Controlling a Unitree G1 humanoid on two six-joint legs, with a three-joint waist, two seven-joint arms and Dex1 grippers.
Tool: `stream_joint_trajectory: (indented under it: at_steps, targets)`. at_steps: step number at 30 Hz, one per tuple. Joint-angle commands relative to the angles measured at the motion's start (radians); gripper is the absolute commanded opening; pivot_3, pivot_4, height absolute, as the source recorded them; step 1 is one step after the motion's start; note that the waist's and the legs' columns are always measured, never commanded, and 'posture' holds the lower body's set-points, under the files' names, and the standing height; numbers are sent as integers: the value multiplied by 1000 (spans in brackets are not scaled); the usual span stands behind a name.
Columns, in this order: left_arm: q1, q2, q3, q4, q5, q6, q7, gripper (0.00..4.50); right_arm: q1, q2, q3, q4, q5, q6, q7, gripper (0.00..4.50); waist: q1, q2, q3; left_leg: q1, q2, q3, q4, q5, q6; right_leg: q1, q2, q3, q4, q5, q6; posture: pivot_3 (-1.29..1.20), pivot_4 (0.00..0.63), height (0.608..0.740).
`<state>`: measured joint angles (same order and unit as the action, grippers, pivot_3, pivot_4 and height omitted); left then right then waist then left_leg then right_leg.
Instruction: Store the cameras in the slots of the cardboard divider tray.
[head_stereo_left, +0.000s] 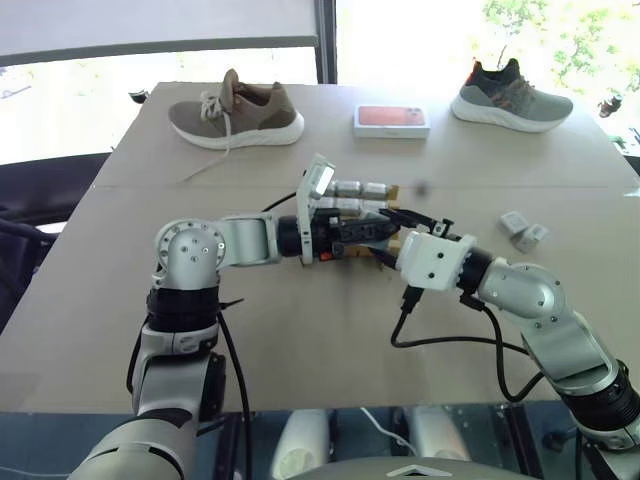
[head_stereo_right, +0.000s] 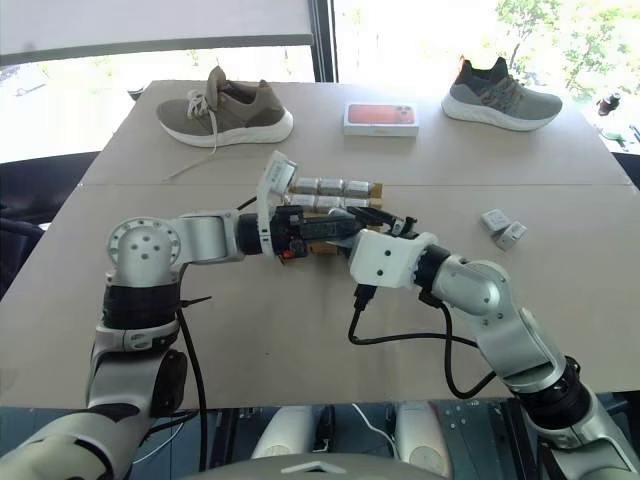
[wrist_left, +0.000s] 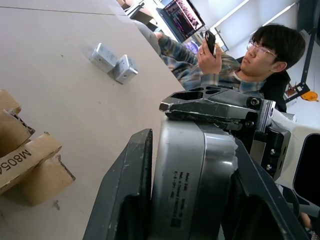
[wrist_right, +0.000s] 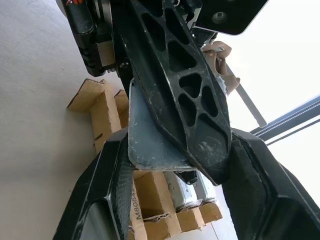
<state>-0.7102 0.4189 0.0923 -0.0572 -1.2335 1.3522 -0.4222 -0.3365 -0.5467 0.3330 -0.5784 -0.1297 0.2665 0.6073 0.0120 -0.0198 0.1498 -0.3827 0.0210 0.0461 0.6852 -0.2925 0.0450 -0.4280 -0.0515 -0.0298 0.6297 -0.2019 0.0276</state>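
Observation:
Both grippers meet over the middle of the table, just in front of the cardboard divider tray (head_stereo_right: 375, 188). One silver-grey camera (wrist_left: 192, 180) sits between them. My left gripper (head_stereo_left: 372, 232) is shut on its sides. My right gripper (head_stereo_left: 405, 222) is shut on the same camera (wrist_right: 150, 145) from the opposite direction, one finger lying across its top. Several cameras (head_stereo_right: 330, 186) stand in the tray's slots. Two loose cameras (head_stereo_left: 523, 231) lie on the table to the right.
A brown shoe (head_stereo_left: 236, 118), an orange-topped white box (head_stereo_left: 391, 120) and a grey shoe (head_stereo_left: 512, 98) line the table's far edge. A black cable (head_stereo_left: 450, 340) hangs from my right wrist. A seated person (wrist_left: 240, 55) holds a phone beyond the table's right side.

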Motion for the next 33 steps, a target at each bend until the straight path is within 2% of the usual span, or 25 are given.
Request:
stream_joint_trajectory:
  at_steps: [1,4,5,9,14,18,24,33]
  targets:
    - [-26,24,36,2,31,-36,-24,1083,3,12,-59,-41,60,35,21,2942,0,0,0,0,0,0,0,0,0,0,0,0,0,0,0,0,150,740]
    - [-40,99,-9,46,169,-157,-149,1083,35,21,-104,-28,75,59,-4,4249,0,0,0,0,0,0,0,0,0,0,0,0,0,0,0,0,150,740]
    - [-45,125,-40,74,247,-251,-215,1083,53,27,-126,-23,97,80,-7,4466,0,0,0,0,-1,0,0,0,0,0,1,0,0,0,0,0,150,740]
    - [-136,195,-191,296,527,-575,-496,1083,92,25,-239,10,246,80,56,4466,5,0,0,0,-2,1,0,0,0,0,1,-1,-1,0,0,0,150,740]
    - [-260,193,-338,609,808,-943,-772,1083,75,-7,-346,8,394,114,117,4466,2,0,0,-2,-3,3,0,0,1,0,1,0,-4,0,0,0,150,740]
    - [-340,171,-384,853,960,-1165,-895,1083,67,-45,-386,3,476,149,159,4466,0,0,1,-4,-3,5,-1,-1,2,-1,1,-2,-4,0,0,0,150,740]
    - [-414,131,-379,1052,1070,-1310,-996,1083,40,-87,-411,33,537,160,192,4466,1,-1,1,-10,-2,2,1,-3,6,-5,1,-5,-3,0,0,0,150,740]
    - [-470,113,-424,1148,1246,-1408,-1053,1083,7,-155,-433,112,583,162,263,4466,2,-1,1,-11,-3,1,3,-5,8,-5,0,-6,-3,0,1,0,150,740]
